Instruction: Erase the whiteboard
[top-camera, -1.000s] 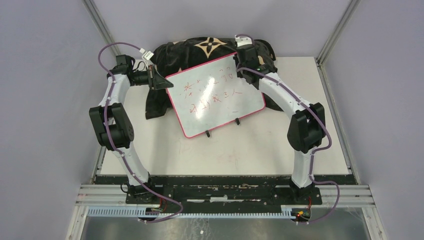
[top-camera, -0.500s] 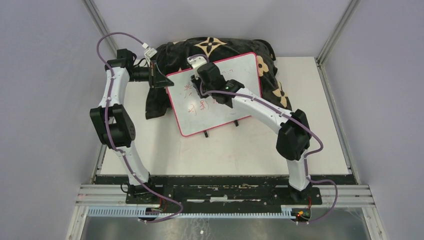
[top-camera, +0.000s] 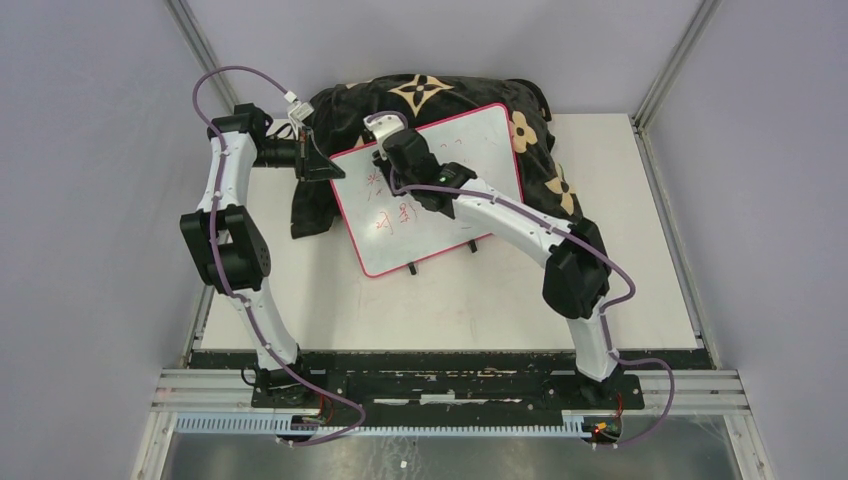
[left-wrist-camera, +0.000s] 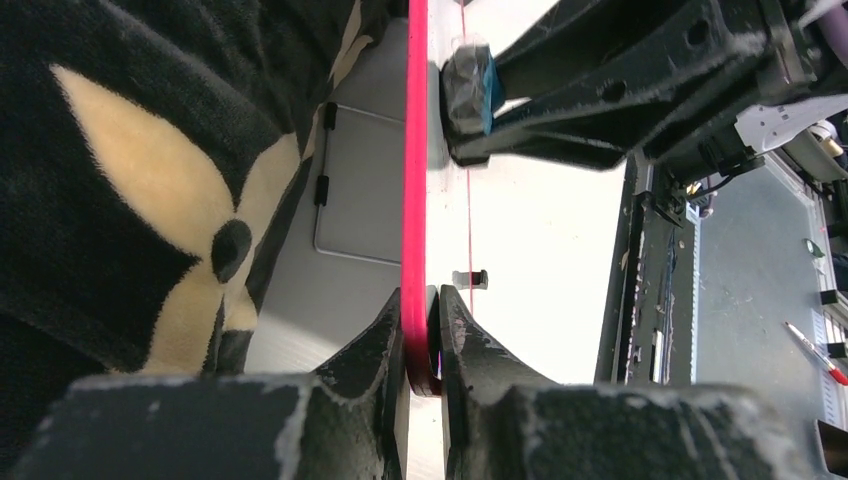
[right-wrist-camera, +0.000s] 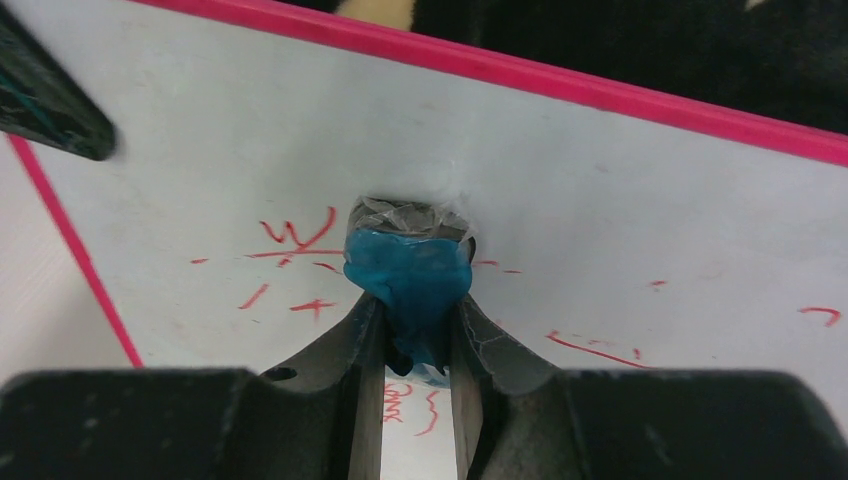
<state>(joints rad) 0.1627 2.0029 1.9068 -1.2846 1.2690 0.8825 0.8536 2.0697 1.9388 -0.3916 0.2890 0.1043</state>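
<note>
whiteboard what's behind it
A black flowered cushion lies behind the whiteboard, showing above it and at both sides. Whatever is directly behind the board is covered.

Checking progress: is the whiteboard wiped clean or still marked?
Still marked. Red writing shows on the whiteboard beside and below the blue eraser, which the right gripper presses against it.
</note>
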